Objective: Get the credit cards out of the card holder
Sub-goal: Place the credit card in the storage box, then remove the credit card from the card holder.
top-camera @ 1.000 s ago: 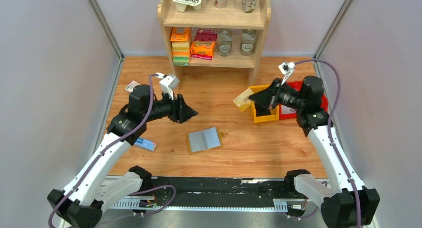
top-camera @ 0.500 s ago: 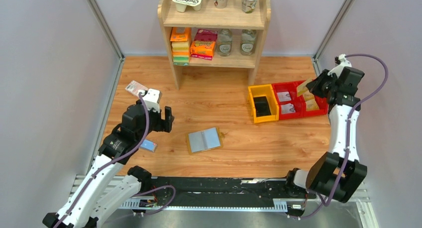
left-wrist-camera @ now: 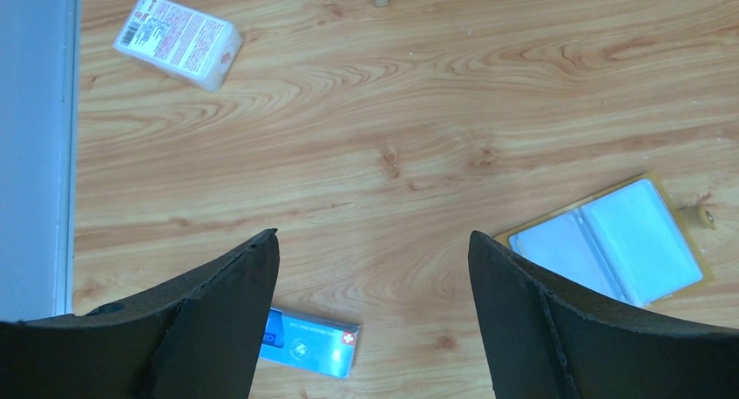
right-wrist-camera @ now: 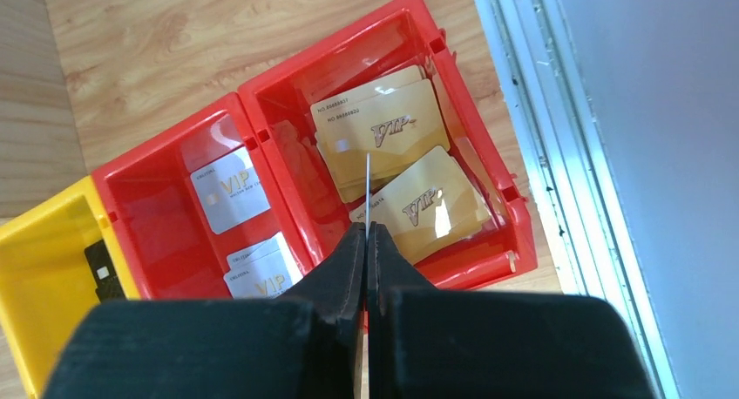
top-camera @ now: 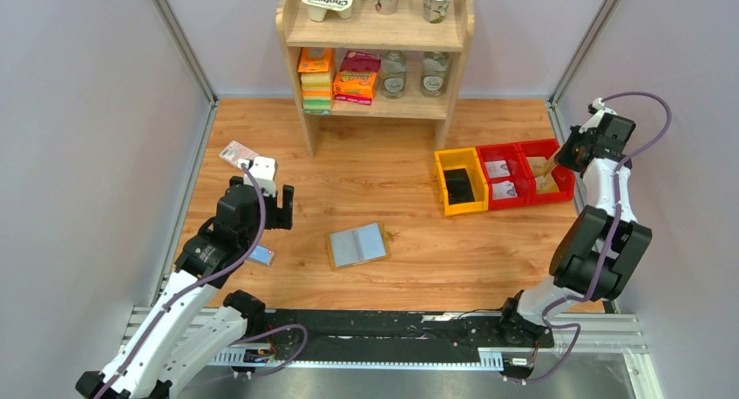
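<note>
The blue bar (left-wrist-camera: 314, 351) is half hidden behind one finger (left-wrist-camera: 222, 316) of the left gripper (left-wrist-camera: 373, 242), and the yellow bin (right-wrist-camera: 44, 242) is cropped by the right wrist view's edge.

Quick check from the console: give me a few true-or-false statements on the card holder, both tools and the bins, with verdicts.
1. The card holder lies open on the table. True.
2. The left tool is shut on the blue bar. False: its jaws stand open and empty, and the bar lies on the table.
3. The right tool is shut, with a thin card edge-on between its fingertips. True.
4. Gold cards lie in the yellow bin. False: they lie in the end red bin; the yellow one holds a dark item.
</note>
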Robot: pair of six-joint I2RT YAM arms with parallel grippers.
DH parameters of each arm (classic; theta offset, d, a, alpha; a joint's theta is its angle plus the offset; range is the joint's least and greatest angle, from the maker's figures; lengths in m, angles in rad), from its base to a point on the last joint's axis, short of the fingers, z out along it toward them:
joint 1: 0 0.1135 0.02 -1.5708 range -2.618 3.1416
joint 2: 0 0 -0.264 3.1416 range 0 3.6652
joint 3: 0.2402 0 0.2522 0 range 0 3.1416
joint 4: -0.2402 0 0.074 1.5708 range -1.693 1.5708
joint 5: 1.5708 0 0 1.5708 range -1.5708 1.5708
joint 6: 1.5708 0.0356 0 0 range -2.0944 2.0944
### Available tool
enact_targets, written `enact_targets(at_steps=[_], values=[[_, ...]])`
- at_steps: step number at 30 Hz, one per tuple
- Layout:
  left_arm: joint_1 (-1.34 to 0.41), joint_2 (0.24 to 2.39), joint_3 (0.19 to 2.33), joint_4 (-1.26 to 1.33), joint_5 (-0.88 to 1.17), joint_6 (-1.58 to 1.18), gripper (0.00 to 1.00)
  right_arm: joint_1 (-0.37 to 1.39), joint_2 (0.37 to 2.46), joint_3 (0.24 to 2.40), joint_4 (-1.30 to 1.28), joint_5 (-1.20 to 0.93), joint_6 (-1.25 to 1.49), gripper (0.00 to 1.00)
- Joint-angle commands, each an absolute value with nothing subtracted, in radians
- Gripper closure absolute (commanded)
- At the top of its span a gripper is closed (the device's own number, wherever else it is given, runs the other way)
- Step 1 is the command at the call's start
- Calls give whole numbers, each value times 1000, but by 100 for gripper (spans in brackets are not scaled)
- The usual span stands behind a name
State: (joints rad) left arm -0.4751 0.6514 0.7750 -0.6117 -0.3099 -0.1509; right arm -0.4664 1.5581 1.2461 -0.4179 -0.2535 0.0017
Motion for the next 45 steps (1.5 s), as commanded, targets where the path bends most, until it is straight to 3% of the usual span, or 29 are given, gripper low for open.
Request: enact_targets(at_steps=[1, 14, 29, 35, 45], values=[[-469, 678, 784, -577, -325, -123, 14, -476, 1617, 1259, -324, -314, -9, 100], [-465, 727, 788, -572, -313, -115, 14, -488, 1758, 1240, -308, -355, 52, 95], [-462, 721, 788, -571, -293, -123, 14, -393, 1557, 1275, -333, 110, 22, 29], [-463, 719, 793, -578, -301, -130, 14, -169, 1424, 1269, -359, 293, 18, 2], [-463, 713, 790, -601, -354, -152, 14, 470, 1284, 1124, -419, 400, 185, 0]])
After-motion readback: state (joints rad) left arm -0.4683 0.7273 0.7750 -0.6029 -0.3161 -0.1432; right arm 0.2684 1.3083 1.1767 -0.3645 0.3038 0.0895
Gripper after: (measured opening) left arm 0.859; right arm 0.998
